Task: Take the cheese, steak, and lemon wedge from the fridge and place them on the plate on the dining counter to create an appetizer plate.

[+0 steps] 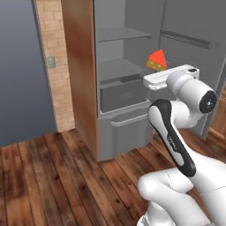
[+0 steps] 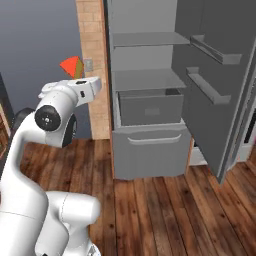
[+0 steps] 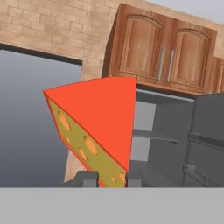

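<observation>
While your gripper (image 3: 108,178) pinches the cheese (image 3: 98,127), the fridge (image 2: 150,125) stands open just beyond.

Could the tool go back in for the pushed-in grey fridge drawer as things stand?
Probably not yet. The fridge door stands open and the drawer is clear in front, but the tool is shut on the cheese, so it would need to drop that first.

Cheese (image 3: 98,127) pinched between the tips of the gripper (image 3: 108,178), standing straight above the hand. Beyond and to one side of the gripper, fridge (image 2: 150,100) with door swung wide. Inside it, drawer (image 2: 150,106) pushed in below the shelf (image 2: 145,79). Past the gripper, brick wall (image 1: 55,66) beside the fridge.
</observation>
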### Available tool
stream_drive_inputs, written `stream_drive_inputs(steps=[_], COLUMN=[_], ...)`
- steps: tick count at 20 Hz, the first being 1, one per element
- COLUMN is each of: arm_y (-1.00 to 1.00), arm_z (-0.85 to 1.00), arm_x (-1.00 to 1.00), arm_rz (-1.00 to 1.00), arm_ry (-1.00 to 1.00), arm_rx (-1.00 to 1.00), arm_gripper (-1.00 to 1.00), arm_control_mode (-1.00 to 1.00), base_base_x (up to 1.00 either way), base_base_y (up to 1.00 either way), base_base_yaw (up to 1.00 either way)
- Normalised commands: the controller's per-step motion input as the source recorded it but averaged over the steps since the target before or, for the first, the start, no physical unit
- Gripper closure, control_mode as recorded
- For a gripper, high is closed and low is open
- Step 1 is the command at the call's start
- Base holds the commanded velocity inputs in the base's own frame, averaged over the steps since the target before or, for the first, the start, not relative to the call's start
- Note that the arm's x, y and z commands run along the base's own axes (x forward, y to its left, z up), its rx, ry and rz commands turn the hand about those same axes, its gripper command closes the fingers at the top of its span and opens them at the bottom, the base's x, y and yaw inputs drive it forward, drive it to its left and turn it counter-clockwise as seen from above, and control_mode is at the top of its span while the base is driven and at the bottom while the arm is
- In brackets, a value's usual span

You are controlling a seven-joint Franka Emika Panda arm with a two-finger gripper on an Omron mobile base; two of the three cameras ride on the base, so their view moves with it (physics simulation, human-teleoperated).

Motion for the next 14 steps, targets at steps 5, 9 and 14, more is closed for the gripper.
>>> stream_drive_inputs(steps=[5, 9, 14], arm_y=[0.0, 0.0, 0.0], arm_z=[0.0, 0.0, 0.0], arm_x=[0.0, 0.0, 0.0], arm_rz=[0.0, 0.0, 0.0], arm_ry=[0.0, 0.0, 0.0], arm_rx=[0.0, 0.0, 0.0], arm_gripper=[1.0, 1.0, 1.0], arm_control_mode=[1.0, 1.0, 1.0], base_base_x=[-1.0, -1.0, -1.0], base_base_y=[0.25, 0.21, 0.01], base_base_yaw=[-0.13, -0.12, -0.09])
